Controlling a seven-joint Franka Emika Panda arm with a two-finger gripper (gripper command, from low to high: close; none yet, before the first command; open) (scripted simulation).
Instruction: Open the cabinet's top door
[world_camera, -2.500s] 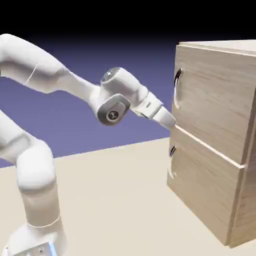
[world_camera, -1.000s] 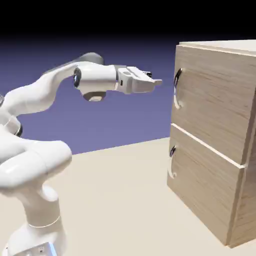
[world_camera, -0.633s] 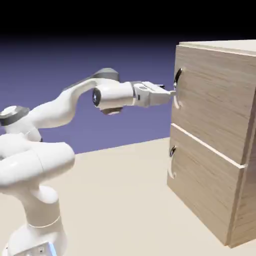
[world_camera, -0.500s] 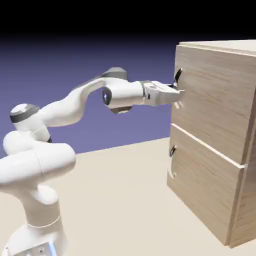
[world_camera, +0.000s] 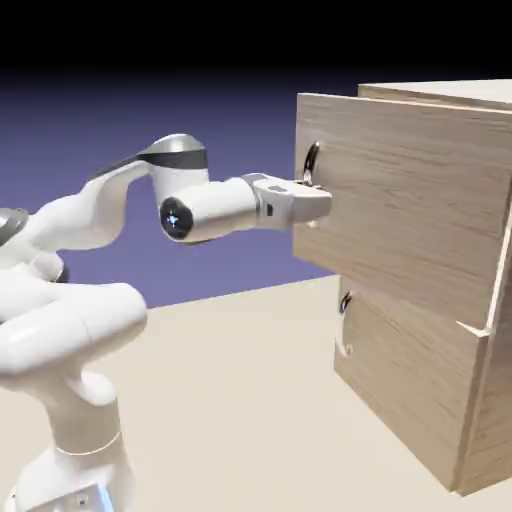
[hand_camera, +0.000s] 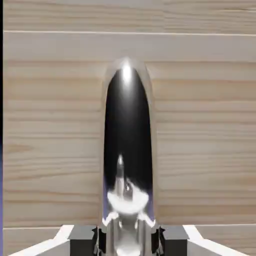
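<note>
The gripper (world_camera: 312, 203) is clenched on the handle (world_camera: 310, 165) of the top door (world_camera: 410, 215), and the step in hand is the pull itself. In the exterior view the cabinet (world_camera: 440, 300) fills the 3 o'clock side of the picture, standing on the worktop (world_camera: 230, 400), and its upper panel already sits proud of the lower panel (world_camera: 400, 380), its leading edge out toward 9 o'clock, so by my reckoning the task is partly done. The arm (world_camera: 110, 210) comes up from 7 o'clock and lies nearly level behind the grip. In the hand view the handle (hand_camera: 127, 150) runs as a dark, shiny bar from 6 o'clock up toward 12, centred between the grey fingertips (hand_camera: 82, 237), with wood grain behind it. To do this well, I would keep the pull along the arc the panel swings through on its hinge, hold the wrist level so the fingers do not twist on the curved metal, and keep the bar centred as it now looks. The chief risk, I judge, is the smooth handle sliding out of the grip if the pull drifts off that arc or quickens; a steady, unhurried draw should suit it best.
</note>
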